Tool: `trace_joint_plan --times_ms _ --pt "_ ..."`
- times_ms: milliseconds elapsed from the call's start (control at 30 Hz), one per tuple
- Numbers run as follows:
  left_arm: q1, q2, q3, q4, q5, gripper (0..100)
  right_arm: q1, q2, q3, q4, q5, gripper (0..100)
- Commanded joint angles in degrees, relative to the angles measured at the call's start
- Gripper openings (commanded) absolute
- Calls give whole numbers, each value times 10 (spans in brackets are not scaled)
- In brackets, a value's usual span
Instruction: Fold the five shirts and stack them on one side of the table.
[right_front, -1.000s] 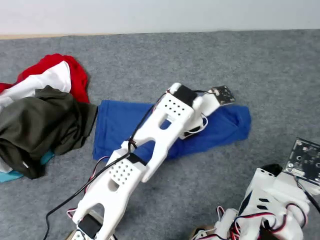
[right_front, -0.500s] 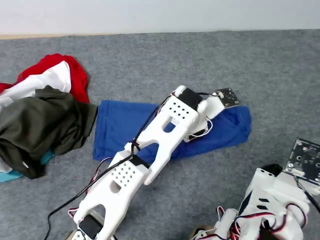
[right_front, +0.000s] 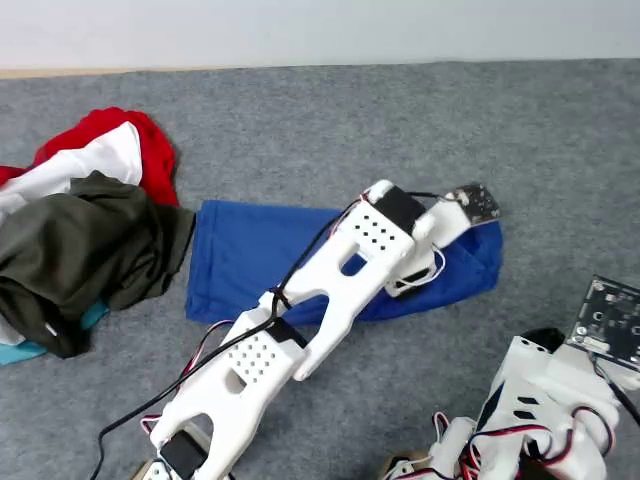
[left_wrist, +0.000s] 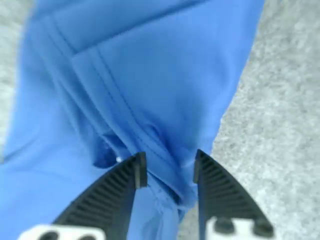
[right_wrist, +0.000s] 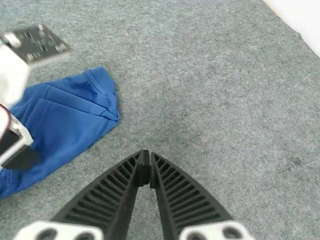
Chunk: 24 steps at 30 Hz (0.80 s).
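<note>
The table I work at is covered in a grey, nubbly mat (right_front: 400, 130), like short carpet, lying flat and even. Along its far side runs a plain white wall (right_front: 320, 30). At the far left a thin tan strip (right_front: 80, 71) shows between mat and wall. From my right wrist I see the mat end at a pale surface (right_wrist: 300, 12), with a thin tan line along the border.

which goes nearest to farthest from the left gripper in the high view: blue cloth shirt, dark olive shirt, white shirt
1. Blue cloth shirt: directly under the left gripper, a fold between its open jaws.
2. Dark olive shirt: front of the pile at the table's left.
3. White shirt: behind the olive one.
</note>
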<state>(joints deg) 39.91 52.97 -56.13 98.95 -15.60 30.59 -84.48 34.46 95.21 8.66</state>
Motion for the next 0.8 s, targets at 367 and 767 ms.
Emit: trace_joint_plan --times_ms 367,767 --pt "-38 -113 51 16 5 163 7 3 -5 -1 -5 9" --pt "-27 -107 80 16 4 163 7 0 11 -2 -5 9"
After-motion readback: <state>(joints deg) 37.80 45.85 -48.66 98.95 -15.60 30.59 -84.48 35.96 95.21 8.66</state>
